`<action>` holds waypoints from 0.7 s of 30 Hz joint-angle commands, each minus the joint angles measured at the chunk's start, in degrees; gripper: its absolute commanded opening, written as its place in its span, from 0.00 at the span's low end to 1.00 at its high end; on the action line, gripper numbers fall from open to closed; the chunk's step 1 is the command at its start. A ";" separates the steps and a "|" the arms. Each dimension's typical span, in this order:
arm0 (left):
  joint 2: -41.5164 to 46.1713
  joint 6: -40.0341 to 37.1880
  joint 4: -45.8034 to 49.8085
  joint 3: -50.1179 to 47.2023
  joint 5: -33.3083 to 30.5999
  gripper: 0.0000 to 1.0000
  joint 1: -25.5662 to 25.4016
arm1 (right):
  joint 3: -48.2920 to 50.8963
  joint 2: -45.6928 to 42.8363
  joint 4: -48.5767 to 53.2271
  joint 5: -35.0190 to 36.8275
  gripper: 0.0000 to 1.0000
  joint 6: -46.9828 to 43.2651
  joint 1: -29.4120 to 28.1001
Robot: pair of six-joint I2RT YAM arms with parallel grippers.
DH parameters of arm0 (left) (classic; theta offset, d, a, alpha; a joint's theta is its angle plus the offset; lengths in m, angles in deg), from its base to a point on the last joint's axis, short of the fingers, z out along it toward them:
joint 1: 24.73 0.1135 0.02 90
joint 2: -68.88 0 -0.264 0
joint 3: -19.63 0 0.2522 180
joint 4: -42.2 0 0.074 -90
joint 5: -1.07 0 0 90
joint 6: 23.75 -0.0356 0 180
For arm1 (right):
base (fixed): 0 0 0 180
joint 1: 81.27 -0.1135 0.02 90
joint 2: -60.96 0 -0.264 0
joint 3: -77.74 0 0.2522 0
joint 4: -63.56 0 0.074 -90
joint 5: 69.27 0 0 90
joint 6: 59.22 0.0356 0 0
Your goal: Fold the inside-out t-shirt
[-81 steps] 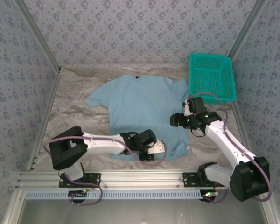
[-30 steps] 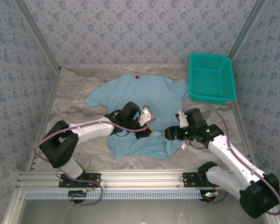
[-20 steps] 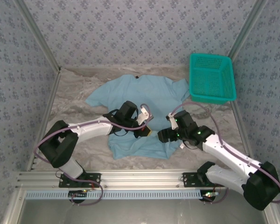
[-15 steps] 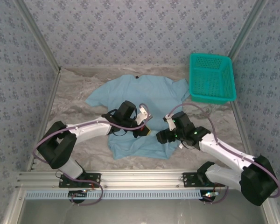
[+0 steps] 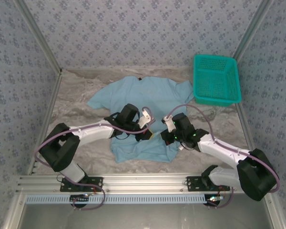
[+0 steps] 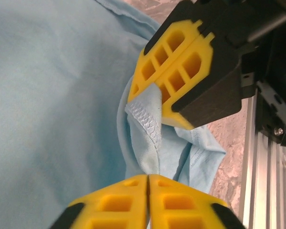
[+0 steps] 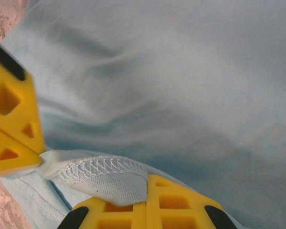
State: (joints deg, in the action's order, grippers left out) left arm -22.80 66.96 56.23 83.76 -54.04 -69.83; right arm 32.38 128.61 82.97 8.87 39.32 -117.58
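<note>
The inside-out t-shirt (image 5: 143, 98) lies light blue on the marbled table, collar toward the back, with its front part doubled up. My left gripper (image 5: 151, 132) and right gripper (image 5: 163, 136) meet nose to nose over the shirt's lower middle. In the left wrist view my left gripper (image 6: 148, 177) is shut on a stitched hem strip (image 6: 148, 133), and the right gripper (image 6: 150, 93) pinches the same strip's other end. The right wrist view has the right gripper (image 7: 146, 183) shut on the hem (image 7: 100, 174), with the left one's yellow fingers (image 7: 12, 119) beside it.
A teal mesh basket (image 5: 216, 78) stands at the back right, apart from the shirt. Patterned walls close in the left, back and right sides. An aluminium rail (image 5: 133, 183) carrying both arm bases runs along the near edge.
My right gripper has slid left to the left gripper and shut on the hem. The left gripper has moved up and toward the back, holding the hem raised over the shirt.
</note>
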 commanded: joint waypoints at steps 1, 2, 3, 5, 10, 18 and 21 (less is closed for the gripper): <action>-1.97 -2.76 -0.26 0.58 0.24 0.16 0.09 | 0.39 -0.90 -0.47 -0.84 0.00 -0.28 -0.12; -2.49 -3.06 -0.23 0.86 0.18 0.19 0.06 | 0.44 -1.03 -0.39 -0.73 0.00 -0.27 -0.16; -2.94 -3.39 -0.02 1.12 0.57 0.22 0.10 | 0.48 -1.12 -0.29 -0.80 0.00 -0.26 -0.07; -3.56 -3.52 -0.18 1.27 1.13 0.28 0.09 | 0.40 -1.21 0.13 -0.56 0.00 -0.18 0.05; -4.84 -3.95 -0.84 0.95 1.81 0.32 -0.09 | 0.24 -1.80 0.91 -0.02 0.00 0.02 0.41; 2.08 5.27 1.07 4.54 -3.77 0.00 -0.36 | -4.80 -11.75 14.51 12.41 0.45 8.95 -0.36; 8.42 10.18 4.32 4.95 -9.02 0.00 -0.30 | -1.95 -22.42 14.43 11.82 0.55 7.43 -7.49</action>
State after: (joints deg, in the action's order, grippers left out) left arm -21.68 71.16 58.44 85.69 -58.54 -69.83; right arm 30.72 113.60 93.20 17.62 44.76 -120.20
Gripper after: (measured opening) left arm 0.042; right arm 0.536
